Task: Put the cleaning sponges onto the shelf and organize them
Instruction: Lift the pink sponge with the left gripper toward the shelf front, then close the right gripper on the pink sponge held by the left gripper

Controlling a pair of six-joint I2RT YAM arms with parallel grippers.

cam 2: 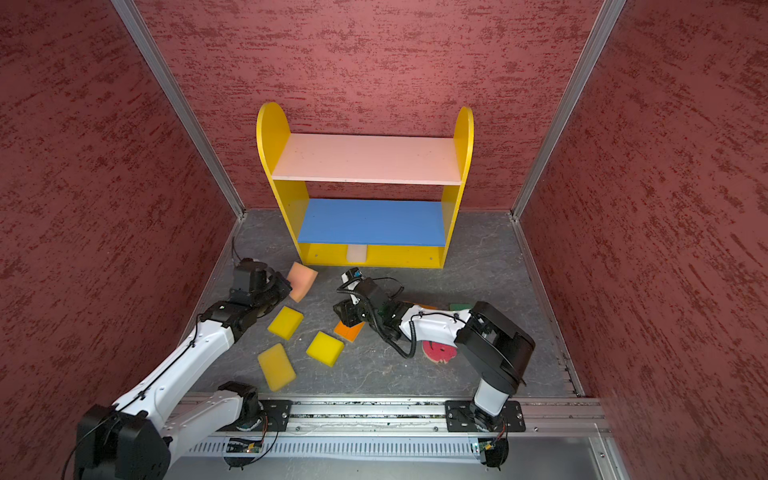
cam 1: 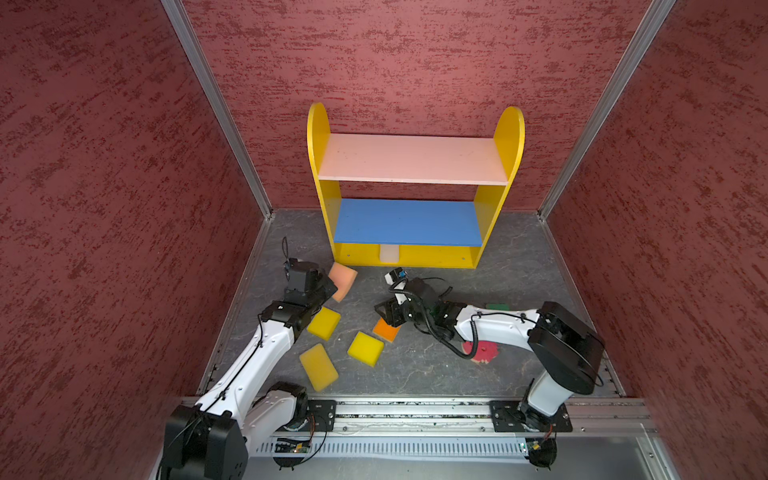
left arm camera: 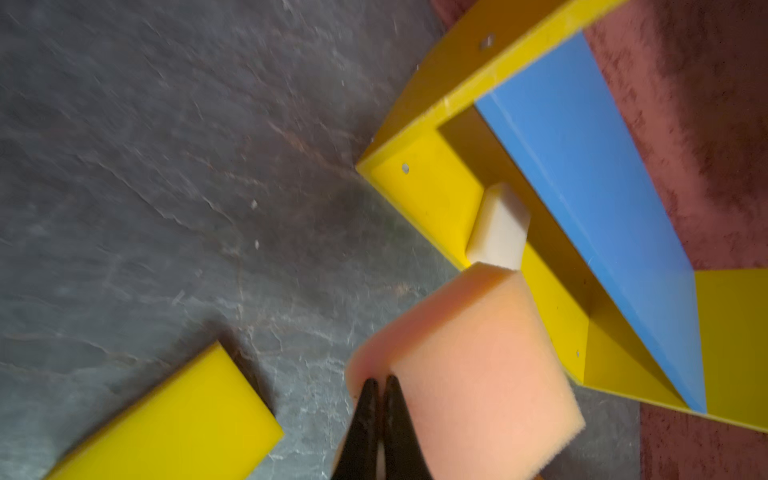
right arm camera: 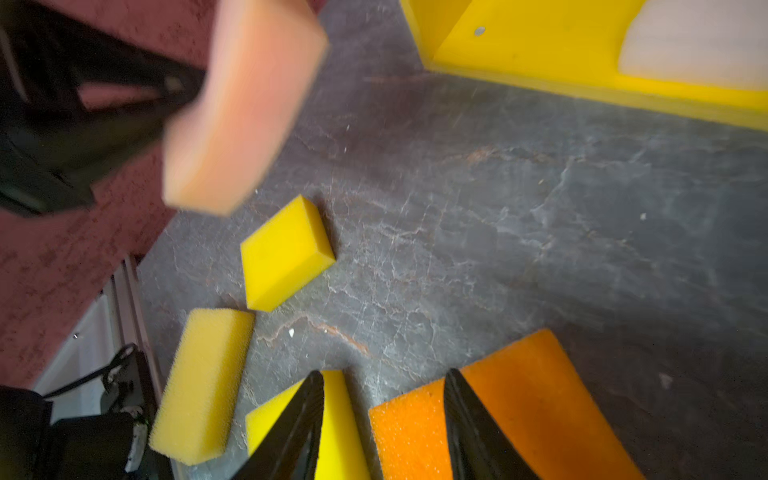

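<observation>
My left gripper point(left arm camera: 380, 380) is shut on a corner of a peach sponge point(left arm camera: 469, 361), held off the floor just in front of the shelf's point(cam 1: 509, 137) left end. A cream sponge point(cam 1: 389, 252) lies on the yellow bottom board. My right gripper point(right arm camera: 384, 374) is open and hovers low over an orange sponge point(right arm camera: 536, 399) and a yellow one point(right arm camera: 336, 432), holding nothing. Three yellow sponges point(cam 1: 324, 323) point(cam 1: 365, 348) point(cam 1: 318, 366) lie on the floor. A round pink sponge point(cam 1: 484, 352) and a green one point(cam 1: 497, 306) are partly hidden by the right arm.
The shelf stands against the back wall on a dark grey floor point(cam 1: 519, 270). Red walls close in both sides. A metal rail point(cam 1: 415, 409) with the arm bases runs along the front edge. The pink top board point(cam 1: 411, 158) and blue middle board point(cam 1: 407, 222) hold nothing.
</observation>
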